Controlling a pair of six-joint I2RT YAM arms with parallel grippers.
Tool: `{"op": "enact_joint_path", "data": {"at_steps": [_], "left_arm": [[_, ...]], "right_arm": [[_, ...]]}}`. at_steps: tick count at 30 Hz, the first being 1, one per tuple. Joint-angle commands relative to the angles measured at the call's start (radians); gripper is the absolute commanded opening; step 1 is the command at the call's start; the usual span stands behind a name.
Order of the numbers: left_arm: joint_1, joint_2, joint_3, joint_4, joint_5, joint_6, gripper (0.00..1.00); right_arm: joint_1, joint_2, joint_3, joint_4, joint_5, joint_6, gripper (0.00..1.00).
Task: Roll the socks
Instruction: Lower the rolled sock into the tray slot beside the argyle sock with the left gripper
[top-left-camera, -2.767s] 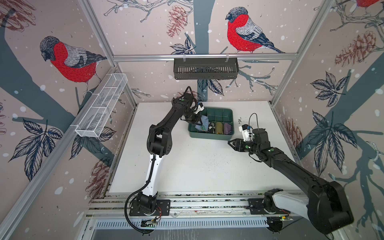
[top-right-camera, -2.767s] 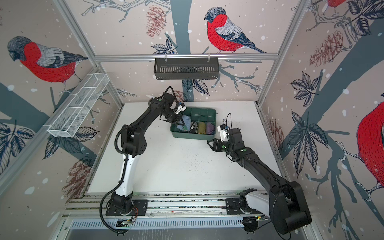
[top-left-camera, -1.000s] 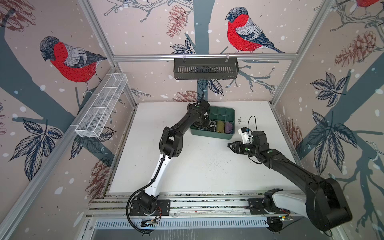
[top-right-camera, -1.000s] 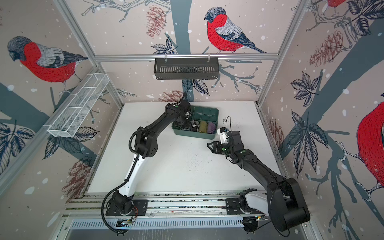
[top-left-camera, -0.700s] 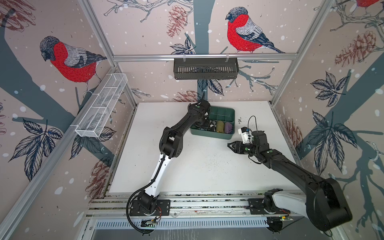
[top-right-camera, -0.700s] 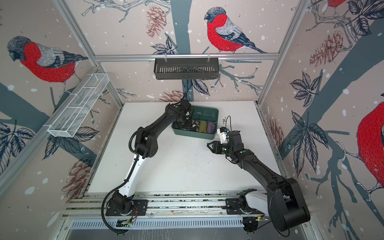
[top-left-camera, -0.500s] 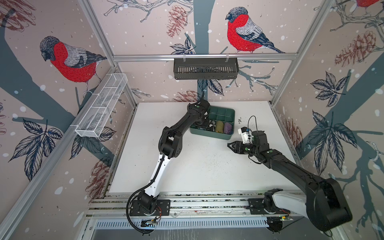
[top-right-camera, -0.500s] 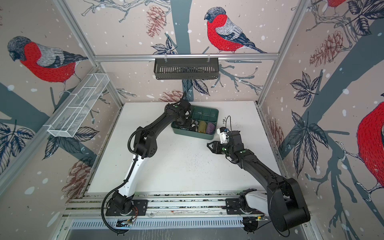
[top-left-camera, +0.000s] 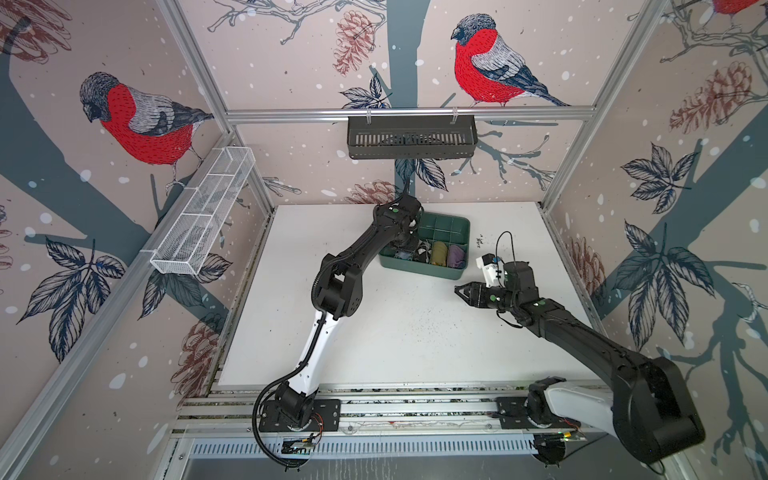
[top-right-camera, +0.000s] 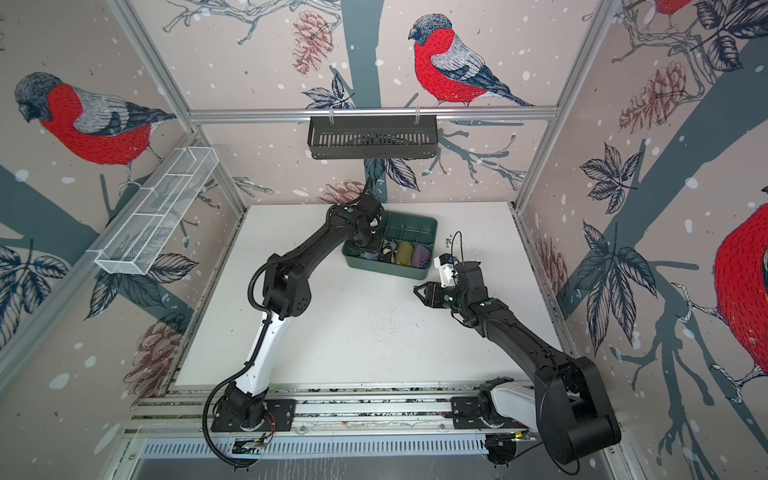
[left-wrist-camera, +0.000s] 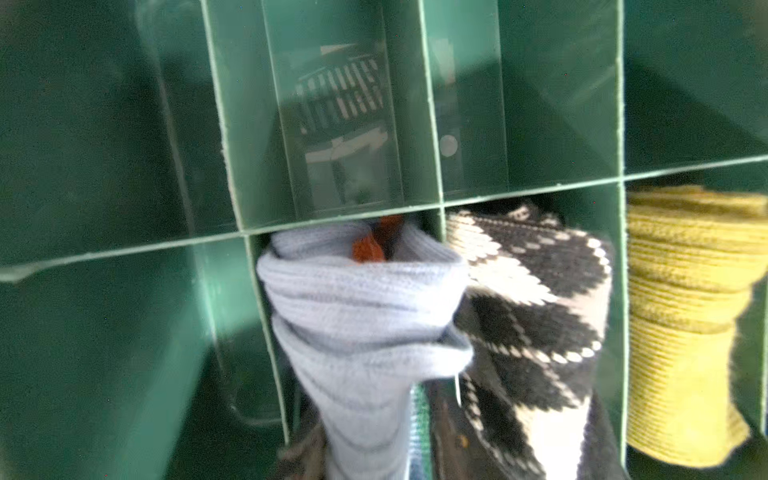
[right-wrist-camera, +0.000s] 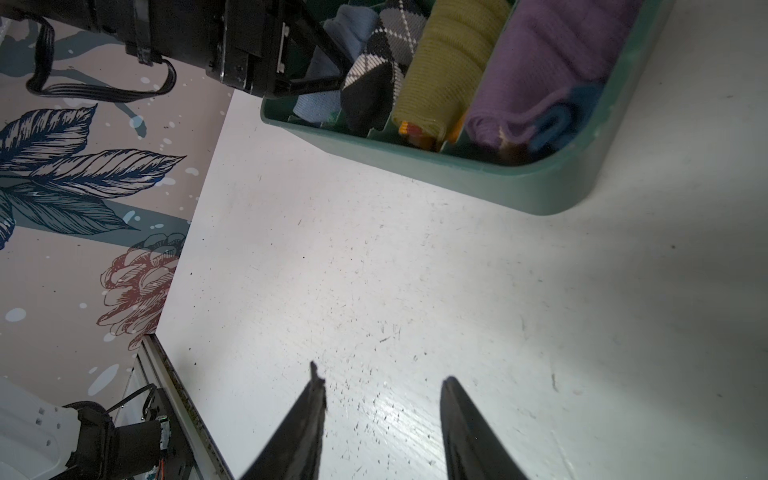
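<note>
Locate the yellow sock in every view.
In a top view: yellow sock in the tray's near row, between argyle sock and purple sock.
In a top view: same compartment.
Left wrist: one divider past the argyle sock.
Right wrist: between argyle and purple socks.
Shared landmark: the argyle sock, next compartment in all four.

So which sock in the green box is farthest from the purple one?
The light blue sock, at the other end of the row. The black-and-white sock and the yellow sock sit between it and the purple sock.
</note>
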Motion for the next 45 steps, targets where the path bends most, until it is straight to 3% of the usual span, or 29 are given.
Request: {"op": "enact_joint_path", "data": {"at_steps": [1, 13, 23, 45], "left_arm": [[0.000, -0.014, -0.002, -0.012, -0.006, 0.019, 0.39], [0.000, -0.054, -0.042, 0.061, 0.029, 0.028, 0.45], [0.000, -0.119, -0.060, 0.104, -0.013, 0.025, 0.51], [0.000, 0.007, 0.040, 0.089, -0.058, 0.056, 0.39]], "right_arm": [[-0.001, -0.005, 0.004, 0.010, -0.001, 0.008, 0.47], [-0.002, -0.004, 0.004, 0.009, 0.002, 0.009, 0.47], [-0.002, -0.001, 0.004, 0.010, 0.001, 0.012, 0.47], [-0.002, 0.007, 0.014, 0.006, 0.010, 0.019, 0.47]]}}
